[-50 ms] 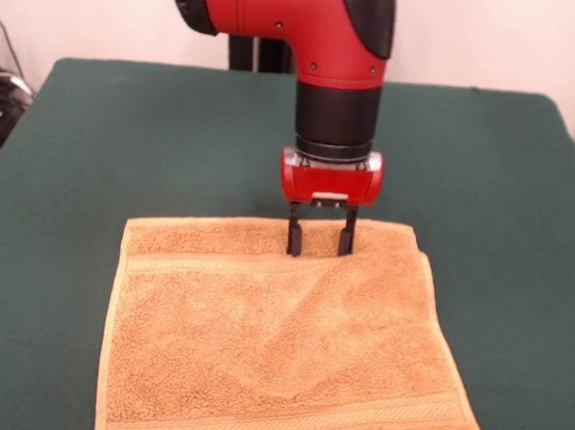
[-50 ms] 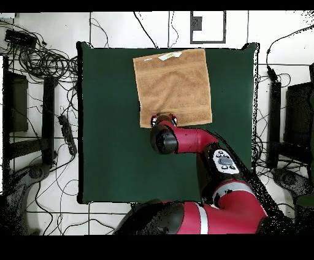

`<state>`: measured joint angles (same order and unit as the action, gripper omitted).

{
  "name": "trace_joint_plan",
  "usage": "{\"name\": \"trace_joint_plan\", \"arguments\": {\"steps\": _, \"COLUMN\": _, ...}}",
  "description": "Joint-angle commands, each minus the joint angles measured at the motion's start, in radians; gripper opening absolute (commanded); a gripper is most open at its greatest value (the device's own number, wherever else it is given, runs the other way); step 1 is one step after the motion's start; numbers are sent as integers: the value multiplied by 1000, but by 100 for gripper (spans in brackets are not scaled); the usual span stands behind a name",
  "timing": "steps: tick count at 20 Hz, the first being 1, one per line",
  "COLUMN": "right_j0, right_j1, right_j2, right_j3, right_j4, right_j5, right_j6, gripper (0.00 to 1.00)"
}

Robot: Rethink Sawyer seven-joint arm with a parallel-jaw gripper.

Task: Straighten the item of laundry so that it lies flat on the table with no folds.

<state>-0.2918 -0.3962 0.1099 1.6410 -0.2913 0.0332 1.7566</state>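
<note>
From my end the orange-tan terry towel is spread pretty much flat on the dark green table, woven bands running across it, soft ripples mid-cloth, white label at one edge, sitting slightly skewed

Towel near edge cut off, front view.

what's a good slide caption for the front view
Sawyer gripper, fingers open, poised at the far edge of an orange-tan towel lying nearly flat on the green table.
</note>
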Motion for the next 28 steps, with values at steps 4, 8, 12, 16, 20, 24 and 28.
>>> {"name": "trace_joint_plan", "arguments": {"steps": 4, "right_j0": -6, "right_j1": 220, "right_j2": -43, "right_j3": 179, "right_j4": -52, "right_j5": 4, "right_j6": 126, "gripper": 100}}
{"name": "trace_joint_plan", "arguments": {"steps": 8, "right_j0": -10, "right_j1": 194, "right_j2": -54, "right_j3": 219, "right_j4": -45, "right_j5": 18, "right_j6": 121, "gripper": 100}}
{"name": "trace_joint_plan", "arguments": {"steps": 12, "right_j0": -28, "right_j1": 180, "right_j2": -51, "right_j3": 245, "right_j4": -48, "right_j5": 36, "right_j6": 103, "gripper": 100}}
{"name": "trace_joint_plan", "arguments": {"steps": 16, "right_j0": -21, "right_j1": 159, "right_j2": -71, "right_j3": 268, "right_j4": -48, "right_j5": 34, "right_j6": 103, "gripper": 100}}
{"name": "trace_joint_plan", "arguments": {"steps": 20, "right_j0": -20, "right_j1": 146, "right_j2": -82, "right_j3": 289, "right_j4": -53, "right_j5": 31, "right_j6": 97, "gripper": 100}}
{"name": "trace_joint_plan", "arguments": {"steps": 24, "right_j0": -21, "right_j1": 138, "right_j2": -89, "right_j3": 308, "right_j4": -55, "right_j5": 28, "right_j6": 96, "gripper": 100}}
{"name": "trace_joint_plan", "arguments": {"steps": 28, "right_j0": -20, "right_j1": 125, "right_j2": -96, "right_j3": 324, "right_j4": -48, "right_j5": 34, "right_j6": 102, "gripper": 100}}
